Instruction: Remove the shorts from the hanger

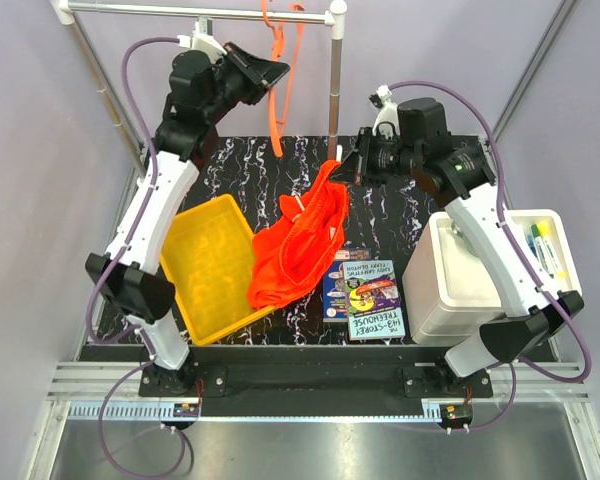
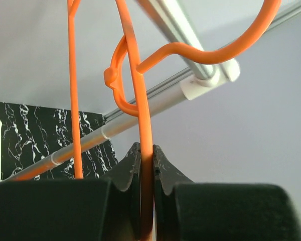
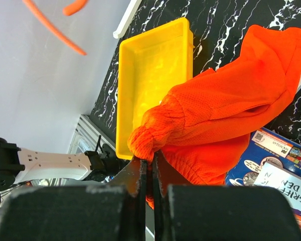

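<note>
Right hand (image 3: 150, 163) pinches shorts (image 3: 226, 110) edge; left hand (image 2: 146, 153) clamps hanger (image 2: 144, 115).

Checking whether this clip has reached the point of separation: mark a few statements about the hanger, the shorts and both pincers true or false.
1. The left pincer is shut on a thin bar of the hanger. True.
2. The shorts hang on the hanger. False: they are apart from it, drooping below the right pincer toward the table.
3. The hanger's hook sits over the grey rail. True.
4. The right pincer is open and empty. False: it is shut on a bunched edge of the shorts.
5. The books lie inside the yellow tray. False: they lie on the table on the far side of the shorts from the tray.
</note>
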Controlling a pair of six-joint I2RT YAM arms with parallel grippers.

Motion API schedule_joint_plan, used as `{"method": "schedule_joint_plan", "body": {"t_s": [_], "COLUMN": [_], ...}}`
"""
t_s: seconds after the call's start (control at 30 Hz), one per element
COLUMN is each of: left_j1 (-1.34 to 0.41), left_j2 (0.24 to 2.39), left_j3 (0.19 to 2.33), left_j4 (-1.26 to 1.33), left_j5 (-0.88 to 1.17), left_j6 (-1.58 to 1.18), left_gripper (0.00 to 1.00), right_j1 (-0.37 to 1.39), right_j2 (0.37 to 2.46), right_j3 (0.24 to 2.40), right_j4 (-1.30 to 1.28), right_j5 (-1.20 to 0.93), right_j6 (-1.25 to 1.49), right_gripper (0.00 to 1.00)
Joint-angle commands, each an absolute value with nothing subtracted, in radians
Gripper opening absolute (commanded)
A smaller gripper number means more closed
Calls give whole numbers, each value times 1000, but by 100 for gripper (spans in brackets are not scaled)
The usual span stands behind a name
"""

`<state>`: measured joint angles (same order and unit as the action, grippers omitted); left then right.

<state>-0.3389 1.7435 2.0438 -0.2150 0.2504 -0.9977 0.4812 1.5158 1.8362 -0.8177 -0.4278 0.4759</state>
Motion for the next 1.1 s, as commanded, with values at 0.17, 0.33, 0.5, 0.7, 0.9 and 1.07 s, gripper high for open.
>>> {"method": "schedule_joint_plan", "body": {"t_s": [0.17,0.33,0.5,0.7,0.9,1.07], "left_j1": [-333,-331,-319,-287,-290,-417], "left_j2": [1781,1756,1697,1494,1293,1108], "left_j3": [2099,2082,2065,1855,1644,1453], "left_j4": [-216,-294,-386,-410,-426,-426], "left_j5": [284,252,241,204,296,288], "left_j6": [-1031,-973,-867,-767,-669,-565], "left_gripper": [0,18,47,85,99,99], "right_j1": [469,468,469,469,469,469], "right_j2": [1488,1503,1517,1540,1578,1611], "right_j3": [1899,1917,1948,1983,2026,2082], "right_j4": [-810,-815,-822,-833,-834,-842], "right_j5": [-411,-426,-433,-449,-463,-499], "right_j6": [456,463,469,488,551,601], "right_gripper": [0,0,0,0,0,0]}}
